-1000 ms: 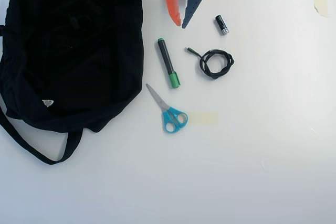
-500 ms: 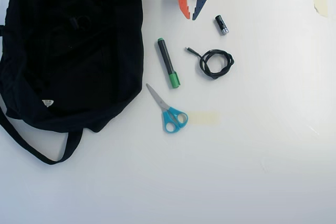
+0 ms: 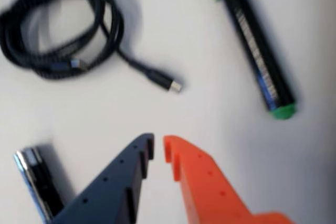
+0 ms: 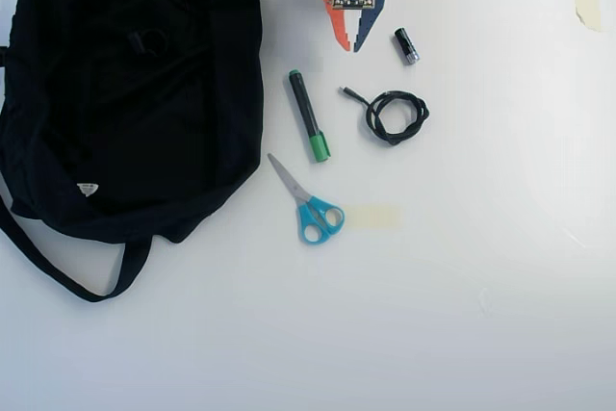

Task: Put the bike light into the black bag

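The black bag (image 4: 125,141) lies floppy over the left of the overhead view, its strap trailing toward the bottom left. On its dark fabric near the top sits a small black shape with a round loop, the bike light (image 4: 145,42), hard to make out against the cloth. My gripper (image 4: 350,47) hangs at the top centre, right of the bag, pointing down the picture. In the wrist view its blue and orange fingers (image 3: 157,146) stand almost touching, with nothing between them.
A green-capped black marker (image 4: 308,115) (image 3: 257,51), a coiled black cable (image 4: 395,115) (image 3: 63,30) and a short black-and-silver cylinder (image 4: 406,46) (image 3: 34,182) lie just below and beside the gripper. Blue-handled scissors (image 4: 310,204) and a tape strip (image 4: 373,216) lie lower down.
The gripper has swung right, away from the bag's edge, and its fingers have stayed nearly touching. The looped black shape now shows on the bag.
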`<act>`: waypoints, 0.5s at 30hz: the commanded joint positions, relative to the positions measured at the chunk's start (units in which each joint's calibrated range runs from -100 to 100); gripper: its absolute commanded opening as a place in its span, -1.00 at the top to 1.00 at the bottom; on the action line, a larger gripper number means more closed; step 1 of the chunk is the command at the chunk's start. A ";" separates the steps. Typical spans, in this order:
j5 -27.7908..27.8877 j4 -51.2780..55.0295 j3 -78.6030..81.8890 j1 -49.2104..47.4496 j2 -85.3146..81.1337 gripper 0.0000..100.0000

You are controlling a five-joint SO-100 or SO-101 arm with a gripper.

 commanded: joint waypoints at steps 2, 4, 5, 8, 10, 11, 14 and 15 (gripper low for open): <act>0.31 0.17 10.97 -0.61 -14.20 0.95; 0.31 0.94 14.57 -0.76 -16.60 0.95; 0.31 1.72 15.91 -0.84 -16.60 0.95; -0.11 3.78 20.32 -0.84 -16.44 0.95; -0.11 3.35 21.22 -0.84 -16.44 0.95; -0.11 3.27 21.22 -0.84 -16.44 0.95; -0.16 3.27 21.22 -0.24 -16.44 0.95; -0.05 3.27 21.22 -0.31 -16.44 0.95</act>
